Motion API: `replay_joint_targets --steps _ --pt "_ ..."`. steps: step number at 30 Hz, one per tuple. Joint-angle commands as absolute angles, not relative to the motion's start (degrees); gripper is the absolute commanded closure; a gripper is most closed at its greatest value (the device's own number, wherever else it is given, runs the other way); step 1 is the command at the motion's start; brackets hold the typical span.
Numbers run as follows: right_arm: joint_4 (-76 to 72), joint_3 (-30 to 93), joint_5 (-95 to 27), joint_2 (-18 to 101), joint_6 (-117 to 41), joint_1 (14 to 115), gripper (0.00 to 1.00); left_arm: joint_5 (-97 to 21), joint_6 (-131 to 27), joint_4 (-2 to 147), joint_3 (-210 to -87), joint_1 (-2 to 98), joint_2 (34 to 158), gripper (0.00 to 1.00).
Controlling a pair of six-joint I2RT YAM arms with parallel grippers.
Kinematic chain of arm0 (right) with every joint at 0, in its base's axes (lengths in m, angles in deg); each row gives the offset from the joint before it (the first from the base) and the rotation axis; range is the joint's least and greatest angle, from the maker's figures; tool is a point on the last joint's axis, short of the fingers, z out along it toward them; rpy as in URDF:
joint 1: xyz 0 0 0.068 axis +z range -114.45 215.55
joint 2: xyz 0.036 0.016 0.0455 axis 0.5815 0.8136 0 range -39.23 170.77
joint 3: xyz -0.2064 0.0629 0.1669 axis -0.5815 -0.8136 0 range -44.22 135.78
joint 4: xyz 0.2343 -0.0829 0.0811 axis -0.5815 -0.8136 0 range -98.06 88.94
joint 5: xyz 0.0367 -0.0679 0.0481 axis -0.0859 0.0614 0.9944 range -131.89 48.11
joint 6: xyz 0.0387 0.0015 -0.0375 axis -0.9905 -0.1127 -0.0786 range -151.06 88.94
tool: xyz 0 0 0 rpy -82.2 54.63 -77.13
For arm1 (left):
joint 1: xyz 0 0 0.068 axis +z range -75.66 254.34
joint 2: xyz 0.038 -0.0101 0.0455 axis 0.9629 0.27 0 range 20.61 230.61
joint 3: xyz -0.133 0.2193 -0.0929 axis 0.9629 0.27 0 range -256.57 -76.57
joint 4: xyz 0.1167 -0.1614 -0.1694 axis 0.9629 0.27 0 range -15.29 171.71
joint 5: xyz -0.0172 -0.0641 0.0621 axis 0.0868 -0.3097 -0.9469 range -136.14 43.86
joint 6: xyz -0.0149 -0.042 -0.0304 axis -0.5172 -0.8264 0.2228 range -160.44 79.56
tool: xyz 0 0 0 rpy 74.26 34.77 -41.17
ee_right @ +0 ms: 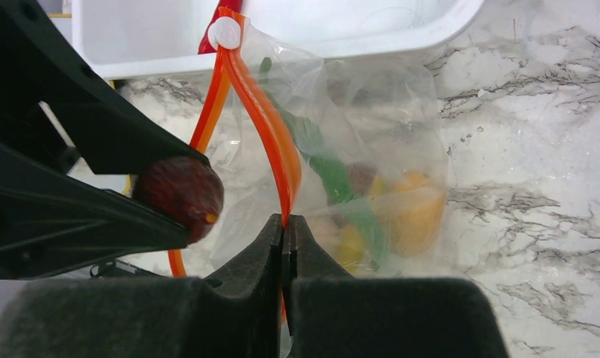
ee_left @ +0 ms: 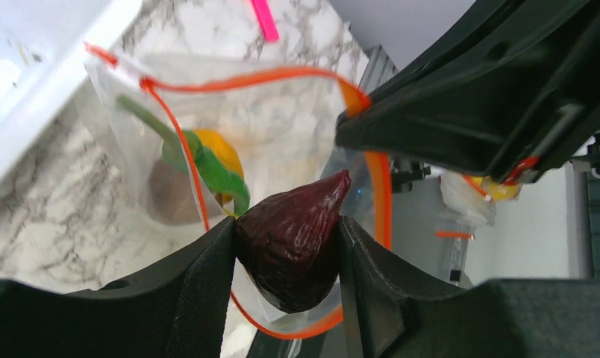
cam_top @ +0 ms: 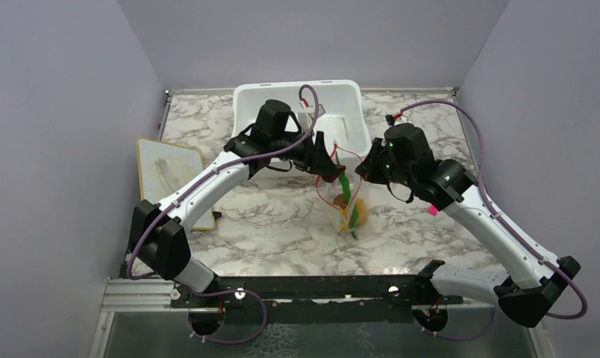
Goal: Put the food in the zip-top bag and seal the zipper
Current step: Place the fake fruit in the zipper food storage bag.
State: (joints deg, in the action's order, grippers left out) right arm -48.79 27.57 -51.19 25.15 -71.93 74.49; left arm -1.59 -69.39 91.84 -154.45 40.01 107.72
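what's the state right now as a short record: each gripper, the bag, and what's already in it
left gripper: shut on dark red piece, at the bag's mouth
right gripper: shut on zipper, pinching one edge
zip-top bag: mouth open, not sealed, near white tub
inside bag: long green pod, orange fruit, brown ball
dark red piece: not yet in the bag

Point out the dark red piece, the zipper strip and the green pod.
dark red piece (ee_left: pixel 293 246): left wrist view, its wide middle
zipper strip (ee_right: pixel 278 149): right wrist view, midway along it
green pod (ee_left: pixel 215 175): left wrist view, its thick end
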Motion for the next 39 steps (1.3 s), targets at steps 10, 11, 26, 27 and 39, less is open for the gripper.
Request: replay_joint_targets --steps 10,11,26,27,39 --pt "-46.9 28.7 -51.1 23.4 -72.1 74.7 0.99 -0.6 -67.5 91.2 -151.7 38.5 106.9 0.32" --pt "-47.1 28.7 -51.2 23.4 -72.1 74.8 0.99 -1.5 -67.4 91.5 -152.2 38.5 107.0 0.31" --pt "-49.8 25.0 -52.6 20.0 -67.9 74.8 0.99 -16.7 -64.4 95.7 -161.0 39.0 109.5 0.31" --pt "-50.1 24.8 -52.7 19.4 -67.6 74.7 0.99 -20.0 -64.6 95.9 -161.3 39.3 109.5 0.31" --pt "-51.6 26.4 -54.8 18.4 -60.4 74.8 0.99 -45.6 -79.1 101.2 -169.4 46.6 118.5 0.35"
